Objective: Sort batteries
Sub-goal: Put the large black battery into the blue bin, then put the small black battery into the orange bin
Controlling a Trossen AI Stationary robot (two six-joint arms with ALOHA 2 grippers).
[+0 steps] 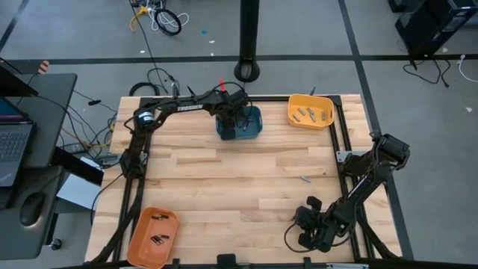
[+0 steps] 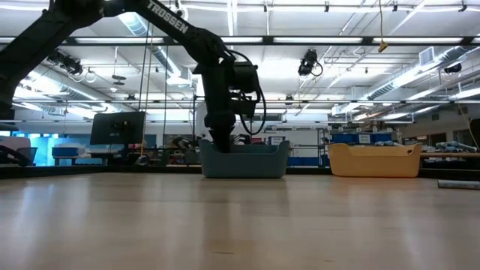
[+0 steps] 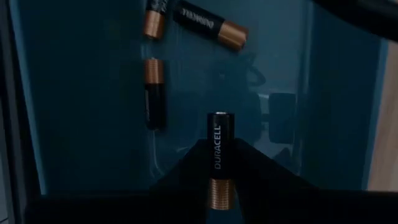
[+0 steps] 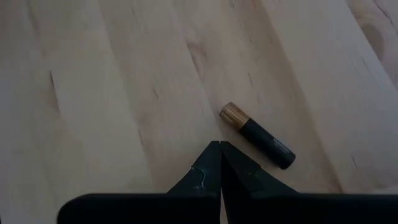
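High view: left gripper [image 1: 231, 125] reaches down into the blue bin [image 1: 252, 124] at the far middle of the wooden surface [image 1: 224, 187]. Yellow bin [image 1: 310, 112] far right holds several batteries [image 1: 302, 114]; orange bin [image 1: 153, 237] near left holds a few more. One loose battery [image 1: 305, 178] lies on bare wood right of centre. Right gripper [image 1: 295, 232] sits low at the near right

Low view: left arm comes down into the blue bin [image 2: 244, 160], yellow bin [image 2: 375, 160] to its right

Left wrist view: a Duracell battery [image 3: 219, 158] sits between the gripper fingers [image 3: 261, 168]; can't tell if it is gripped or let go. Three more batteries [image 3: 154, 93] lie on the bin floor

Right wrist view: right gripper [image 4: 219, 149] fully closed, holding nothing; a black and copper battery [image 4: 258, 135] lies on the wood just beside the tips
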